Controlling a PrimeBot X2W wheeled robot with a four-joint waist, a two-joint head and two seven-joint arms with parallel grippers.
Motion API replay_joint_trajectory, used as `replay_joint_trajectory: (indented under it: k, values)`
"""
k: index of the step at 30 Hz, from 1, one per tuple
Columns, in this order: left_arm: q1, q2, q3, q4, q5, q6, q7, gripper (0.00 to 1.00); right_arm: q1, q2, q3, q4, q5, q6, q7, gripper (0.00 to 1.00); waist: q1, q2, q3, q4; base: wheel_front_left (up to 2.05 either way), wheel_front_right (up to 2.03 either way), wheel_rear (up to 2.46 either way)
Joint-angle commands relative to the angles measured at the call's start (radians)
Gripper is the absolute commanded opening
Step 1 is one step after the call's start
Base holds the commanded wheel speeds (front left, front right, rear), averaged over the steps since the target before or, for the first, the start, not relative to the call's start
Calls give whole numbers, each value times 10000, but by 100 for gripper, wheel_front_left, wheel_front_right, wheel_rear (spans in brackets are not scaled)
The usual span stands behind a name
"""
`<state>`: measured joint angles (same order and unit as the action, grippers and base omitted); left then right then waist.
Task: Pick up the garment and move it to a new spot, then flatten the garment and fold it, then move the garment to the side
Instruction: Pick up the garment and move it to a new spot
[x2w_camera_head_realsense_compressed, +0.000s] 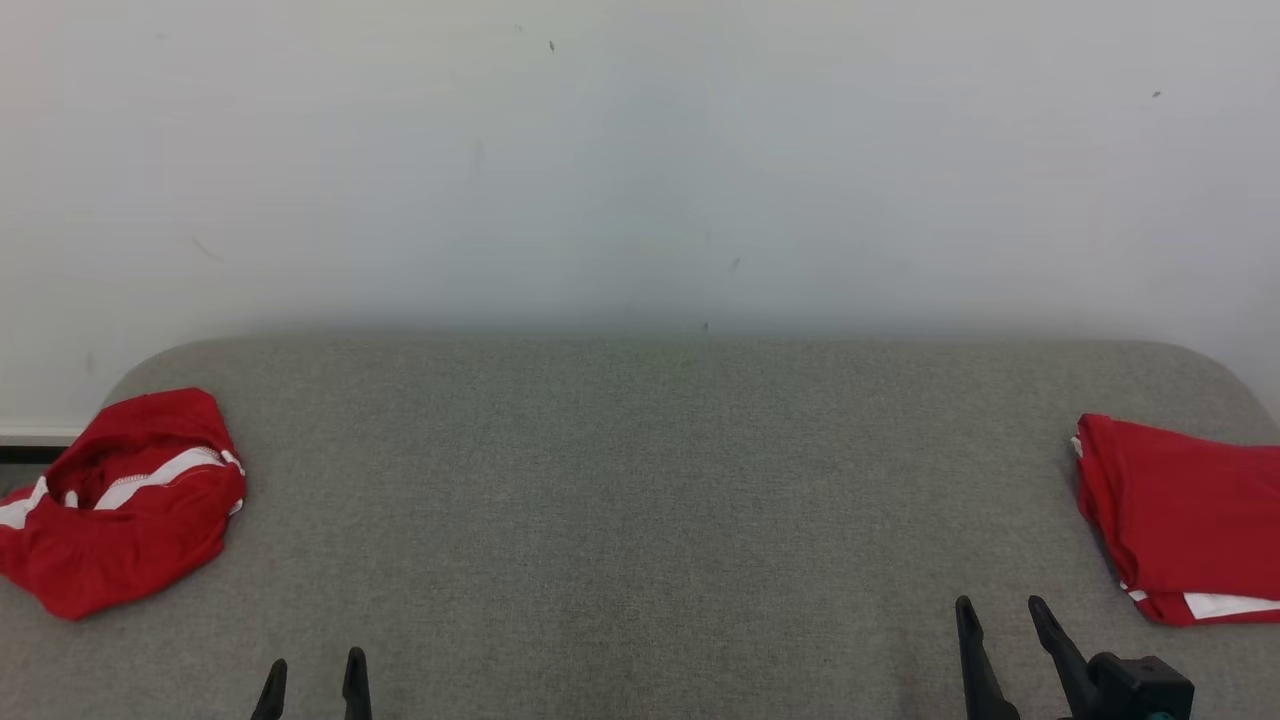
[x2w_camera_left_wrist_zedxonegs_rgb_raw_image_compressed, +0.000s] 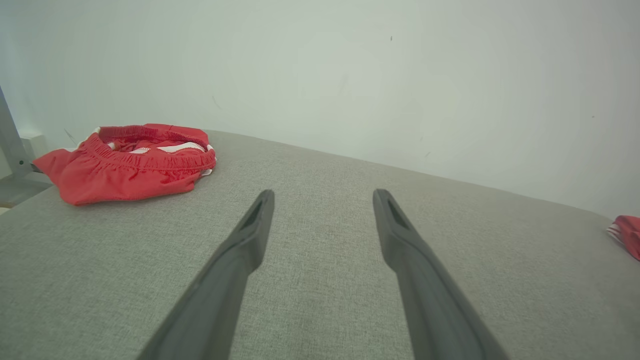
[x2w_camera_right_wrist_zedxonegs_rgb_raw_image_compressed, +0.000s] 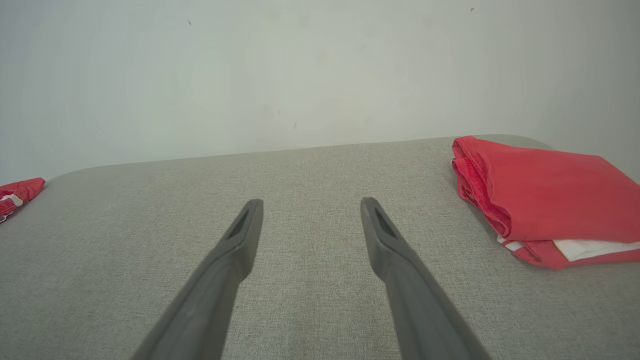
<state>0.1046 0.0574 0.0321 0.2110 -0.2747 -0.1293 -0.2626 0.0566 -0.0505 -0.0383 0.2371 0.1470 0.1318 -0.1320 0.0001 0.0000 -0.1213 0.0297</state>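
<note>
Both grippers hold nothing. Left gripper (x2w_camera_head_realsense_compressed: 314, 662): jaws spread wide, just bare grey pad (x2w_camera_head_realsense_compressed: 640, 480) btwn them. Right gripper (x2w_camera_head_realsense_compressed: 1000, 603): same, wide apart, nothing in them.

Progress, my read: a folded garment (x2w_camera_head_realsense_compressed: 1180, 520) lies just off the outer side of the right jaws and a bit ahead, near but not touching. That looks like a finished one, folded and set aside. The crumpled garment (x2w_camera_head_realsense_compressed: 120, 510) lies out to the left of the left jaws and ahead of them, well apart from the fingers. For that one nothing's done yet: pick-up, move to new spot, flatten, fold and shift aside are all left.

Look of it: red shorts w/ white stripes, bunched in a low heap by the pad's edge, elastic waistband gaping open. Thin, soft fabric, so it prob sags when lifted. The folded one is a neat flat stack, red w/ a white bit at the near edge.
</note>
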Motion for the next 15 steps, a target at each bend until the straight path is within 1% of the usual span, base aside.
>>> replay_joint_trajectory:
  k: [1,7,12,15]
  values:
    - [66,-1,-42,28,131,-3,-32,100,55,0,-36,-40,91,-24,-18,100,-1,0,36,75,0,0,0]
    - [-156,119,-179,117,221,-9,-32,100,104,2,-14,1,201,-24,-119,100,-1,0,122,617,0,0,0]
    - [-122,237,-97,158,289,-7,-32,100,-8,3,143,207,410,-24,-190,100,-1,0,106,1398,0,0,0]
    - [-109,316,-66,169,362,-9,-32,100,-104,3,107,316,551,-24,-314,100,-1,0,101,2002,0,0,0]
